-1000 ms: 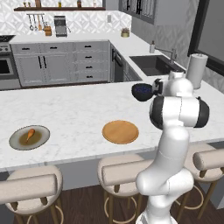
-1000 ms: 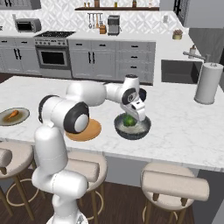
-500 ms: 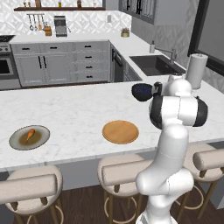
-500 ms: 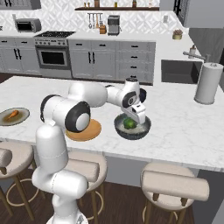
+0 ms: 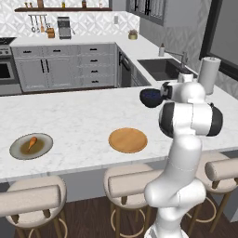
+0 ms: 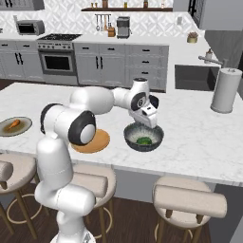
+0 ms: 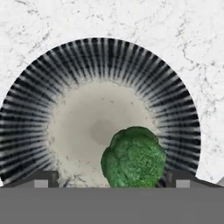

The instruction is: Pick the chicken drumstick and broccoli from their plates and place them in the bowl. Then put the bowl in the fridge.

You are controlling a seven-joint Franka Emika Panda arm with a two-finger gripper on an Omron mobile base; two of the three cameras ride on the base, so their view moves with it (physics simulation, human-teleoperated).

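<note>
From my right base camera, starting at the far left, I see the grey-rimmed plate with the olive-brown centre (image 6: 14, 126) at the nine o'clock edge of the white marble counter (image 6: 199, 137), and the small orange-brown chicken drumstick (image 6: 13, 125) lies on it. Next comes the plain orange-tan wooden plate (image 6: 97, 141), bare, partly behind my arm's elbow. Just to its right stands the grey bowl with the striped dark wall and pale inside (image 6: 144, 137), and the dark green lumpy broccoli floret (image 6: 144, 140) sits inside it. My two-finger gripper (image 6: 151, 124) hangs just above the bowl's rim, at roughly one o'clock from the broccoli.

Through the hand camera the broccoli (image 7: 134, 158) rests on the bowl's (image 7: 52, 83) pale floor at about five o'clock, low between my two dark fingertips (image 7: 40, 180). The tips stand wide apart at either side of the floret and do not touch it, so the gripper is released and carries nothing.

Further right a white paper towel roll (image 6: 226, 90) stands upright near three o'clock.
</note>
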